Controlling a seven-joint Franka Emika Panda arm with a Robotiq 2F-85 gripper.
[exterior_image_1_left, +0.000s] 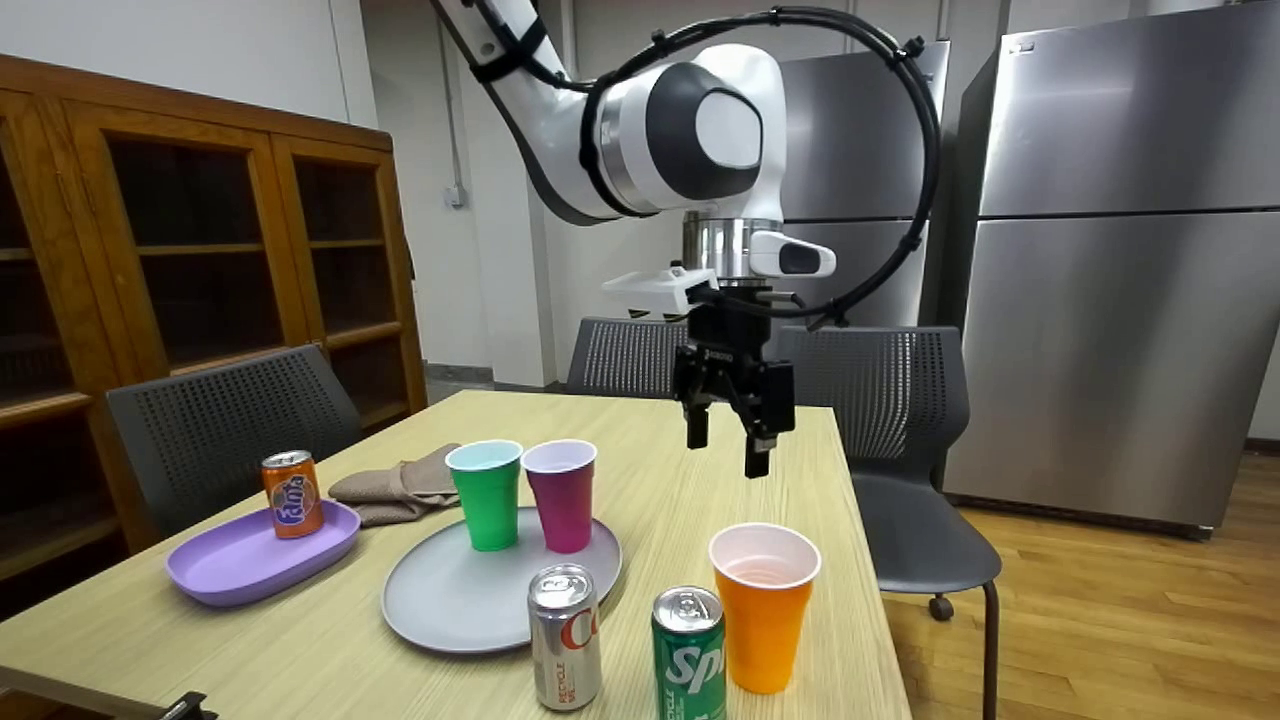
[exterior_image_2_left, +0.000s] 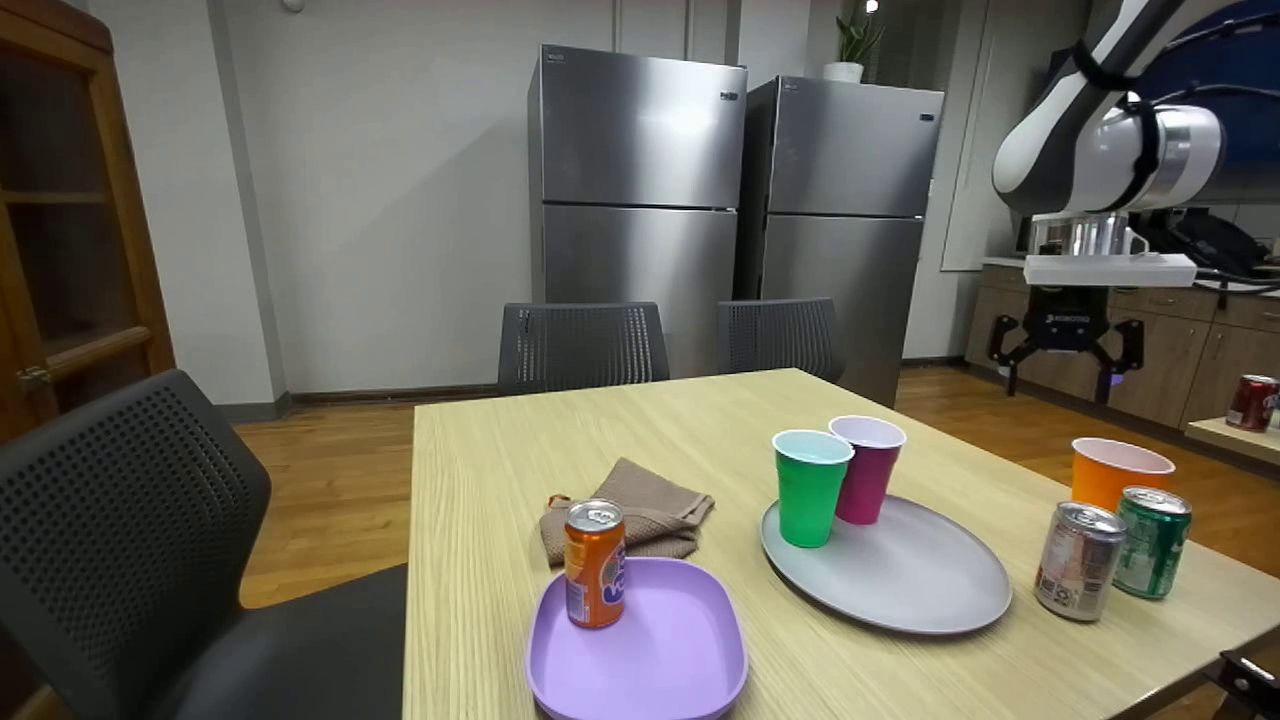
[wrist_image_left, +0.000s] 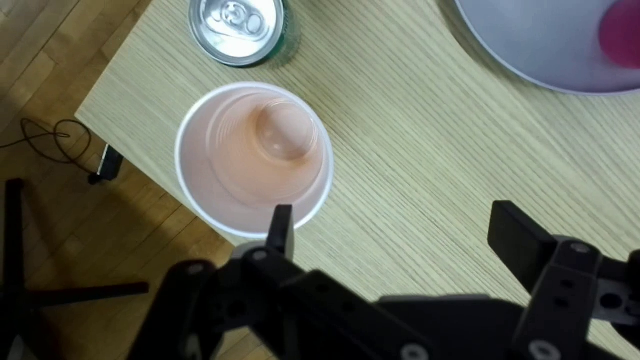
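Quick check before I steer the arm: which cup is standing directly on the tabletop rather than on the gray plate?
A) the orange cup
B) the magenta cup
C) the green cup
A: the orange cup stands on the tabletop beside the green can, while the green cup and the magenta cup both stand on the gray plate.

Orange can (exterior_image_1_left: 293, 495) reading "Fanta", green can (exterior_image_1_left: 688, 655) "Sp", silver can (exterior_image_1_left: 565, 638) "RECYCLE ME", pincer (exterior_image_2_left: 1057, 385) "ROBOTIQ"
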